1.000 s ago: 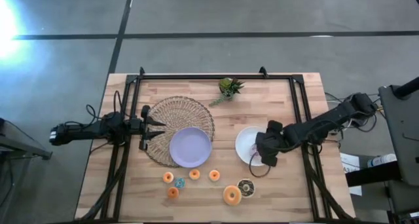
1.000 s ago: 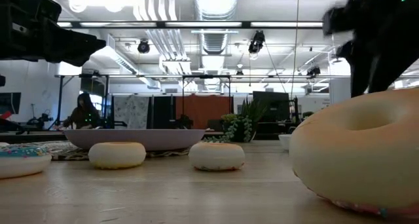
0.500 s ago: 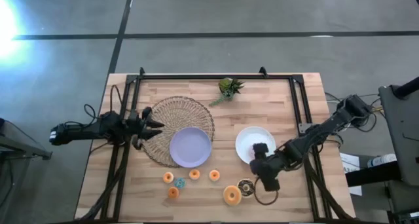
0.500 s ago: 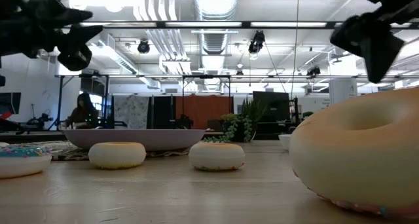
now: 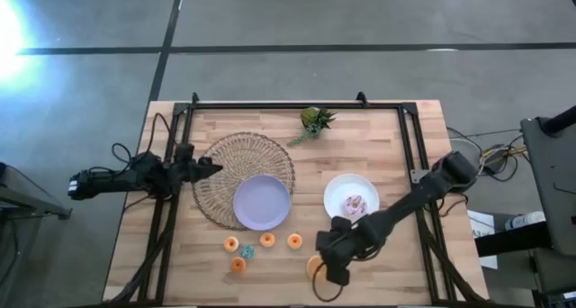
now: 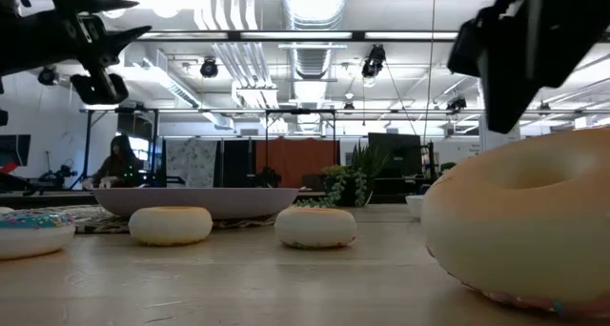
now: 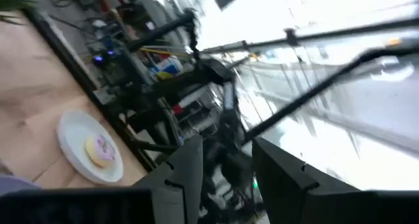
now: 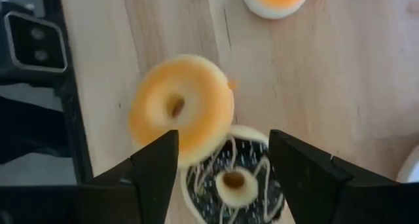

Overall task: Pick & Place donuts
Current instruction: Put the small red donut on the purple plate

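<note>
My right gripper [image 8: 226,175] hangs open near the table's front edge. It points steeply down over a large orange donut [image 8: 180,109] and a chocolate-brown donut [image 8: 229,178] lying side by side, and touches neither. In the high view it [image 5: 329,261] covers part of the orange donut [image 5: 311,268]. A pink donut [image 5: 355,204] lies on the white plate [image 5: 335,189]. Several small donuts [image 5: 267,240] lie flat on the wood in front of the lilac plate [image 5: 261,202]. My left gripper [image 5: 205,170] waits open and empty above the woven mat's left edge.
The lilac plate sits on a round woven mat [image 5: 236,159]. A small green plant [image 5: 315,121] stands near the far edge. A black frame [image 5: 409,155] runs along the table's sides and back. Bare wood lies between the two plates and in the middle of the table.
My right gripper has swung from over the white plate toward the table's near edge and leftward, ending above the large orange and chocolate donuts, still open. The pink donut now shows uncovered on the white plate. My left gripper has rolled about its own axis in place.
</note>
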Robot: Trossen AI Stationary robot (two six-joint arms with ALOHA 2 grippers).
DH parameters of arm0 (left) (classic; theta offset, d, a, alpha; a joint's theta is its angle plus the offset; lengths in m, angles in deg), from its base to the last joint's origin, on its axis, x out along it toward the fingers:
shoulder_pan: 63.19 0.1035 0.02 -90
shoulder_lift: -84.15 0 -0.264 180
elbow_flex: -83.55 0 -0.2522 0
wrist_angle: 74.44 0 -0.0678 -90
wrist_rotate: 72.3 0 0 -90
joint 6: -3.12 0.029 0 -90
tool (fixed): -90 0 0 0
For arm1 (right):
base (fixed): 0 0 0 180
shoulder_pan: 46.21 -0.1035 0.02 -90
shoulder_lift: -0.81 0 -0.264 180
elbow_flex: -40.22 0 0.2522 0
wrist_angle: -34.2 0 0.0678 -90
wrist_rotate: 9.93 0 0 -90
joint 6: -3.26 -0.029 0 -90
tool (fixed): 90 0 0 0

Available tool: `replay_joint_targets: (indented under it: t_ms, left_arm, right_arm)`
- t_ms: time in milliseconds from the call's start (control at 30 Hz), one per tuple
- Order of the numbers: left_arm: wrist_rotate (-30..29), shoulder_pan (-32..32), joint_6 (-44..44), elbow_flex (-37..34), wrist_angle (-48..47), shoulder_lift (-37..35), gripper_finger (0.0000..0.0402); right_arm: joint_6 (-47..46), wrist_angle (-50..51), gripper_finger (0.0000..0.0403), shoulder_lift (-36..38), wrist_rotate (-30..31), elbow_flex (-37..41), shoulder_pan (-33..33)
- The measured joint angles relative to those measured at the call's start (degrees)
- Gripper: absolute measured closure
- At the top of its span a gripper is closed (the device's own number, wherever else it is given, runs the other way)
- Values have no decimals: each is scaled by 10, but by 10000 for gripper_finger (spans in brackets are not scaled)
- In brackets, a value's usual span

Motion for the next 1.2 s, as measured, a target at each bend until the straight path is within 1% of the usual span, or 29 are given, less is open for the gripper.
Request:
replay_joint_targets:
  t_ms: [100,167,233,333,400,467,533,700,800,900,1000,1100,1200]
  left_arm:
    - [1,0,-10,0,-3,3,294]
    - [2,-1,-16,2,-24,6,294]
    - [2,-1,-15,18,-88,17,297]
    - [7,-3,3,57,-228,41,308]
    - [30,-7,23,84,-272,65,315]
    - [63,-14,39,111,-293,89,318]
    - [83,-25,54,138,-308,114,319]
    - [72,-62,93,191,-348,174,319]
    - [70,-103,98,220,-402,213,319]
    - [67,-163,87,241,-465,264,319]
    - [44,-236,47,246,-467,320,319]
    - [-3,-323,12,246,-428,378,319]
    - [-89,-404,-5,246,-401,441,319]
  right_arm:
    - [-1,17,175,-20,3,-31,-1]
    - [-9,22,175,-24,11,-43,-2]
    - [-20,37,175,-24,15,-48,-3]
    - [-41,48,175,-24,22,-49,-3]
    - [-51,60,175,-20,28,-48,-4]
    - [-53,59,175,-19,30,-49,-5]
    - [-45,61,175,-18,31,-47,-7]
    - [-34,65,175,7,46,-15,-15]
    - [-37,64,175,34,59,16,-21]
    - [-41,61,175,62,62,51,-23]
    - [-39,47,175,90,75,83,-23]
    - [-33,35,175,115,78,114,-23]
    - [-29,22,174,137,78,145,-23]
